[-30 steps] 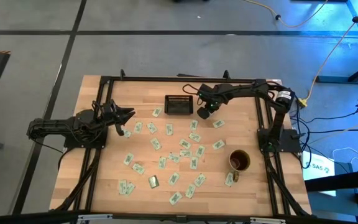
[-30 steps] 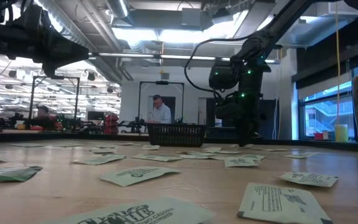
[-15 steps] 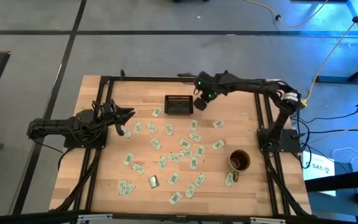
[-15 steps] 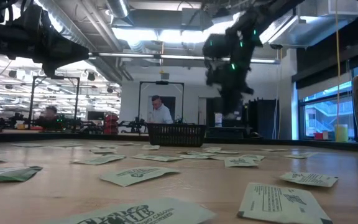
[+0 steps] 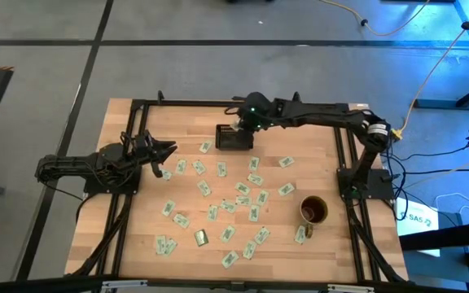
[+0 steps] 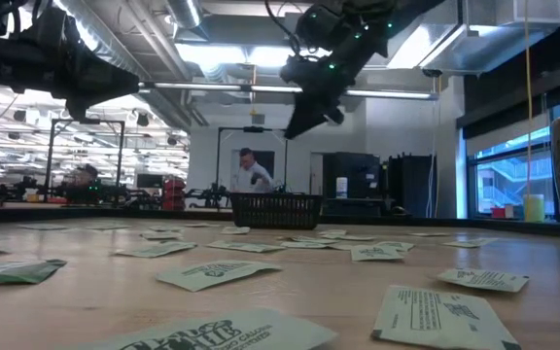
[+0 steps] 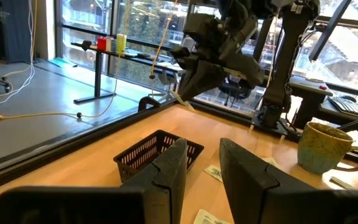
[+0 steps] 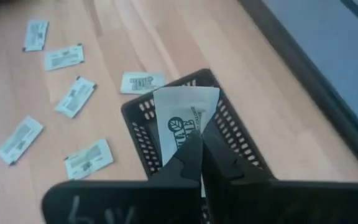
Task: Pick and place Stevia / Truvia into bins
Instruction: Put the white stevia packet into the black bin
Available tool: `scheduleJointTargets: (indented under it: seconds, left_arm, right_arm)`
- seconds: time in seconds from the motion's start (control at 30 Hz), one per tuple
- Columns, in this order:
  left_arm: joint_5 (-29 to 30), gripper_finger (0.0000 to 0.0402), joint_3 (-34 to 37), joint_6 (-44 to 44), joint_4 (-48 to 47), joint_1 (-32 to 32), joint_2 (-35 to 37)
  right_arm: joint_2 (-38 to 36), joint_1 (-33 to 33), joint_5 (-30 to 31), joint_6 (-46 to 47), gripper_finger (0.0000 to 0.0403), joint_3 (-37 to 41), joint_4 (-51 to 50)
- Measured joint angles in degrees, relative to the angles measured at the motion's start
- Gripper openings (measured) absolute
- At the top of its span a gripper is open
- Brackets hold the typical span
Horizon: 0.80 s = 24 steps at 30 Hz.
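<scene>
while right fingers [image 8: 199, 149] pinch a packet [image 8: 182, 121] above the tray [image 8: 241, 140], left fingers [image 7: 201, 165] hang spread over the wooden table [image 5: 316, 256].

**Bench and what lies on it**

Light wooden bench [image 5: 137, 244], black frame rails along its edges. Small black slatted tray [image 5: 233, 138] sits near the far edge, about mid-width. Many pale green-and-white packets [image 5: 242, 188] lie flat, scattered loosely across the middle and near half; one [image 5: 205, 147] just beside the tray. Brownish-gold mug [image 5: 313, 211] stands upright toward the right side, a packet [image 5: 300, 234] close by it.
</scene>
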<state>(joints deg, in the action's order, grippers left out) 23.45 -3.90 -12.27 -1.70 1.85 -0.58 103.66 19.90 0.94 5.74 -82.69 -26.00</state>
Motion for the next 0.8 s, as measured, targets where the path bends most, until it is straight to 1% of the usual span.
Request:
scheduleJointTargets:
  seconds: [0.57,0.8]
  left_arm:
    - [0.0,0.0090,0.0,0.0,-0.4,0.0,-1.2]
    - [0.0,0.0090,0.0,0.0,-0.8,0.0,-1.2]
  right_arm:
    - [9.9,0.0,-0.2,-0.1,0.0002,0.1,-0.5]
    - [10.1,0.0,-0.1,-0.4,0.0009,0.1,-0.3]
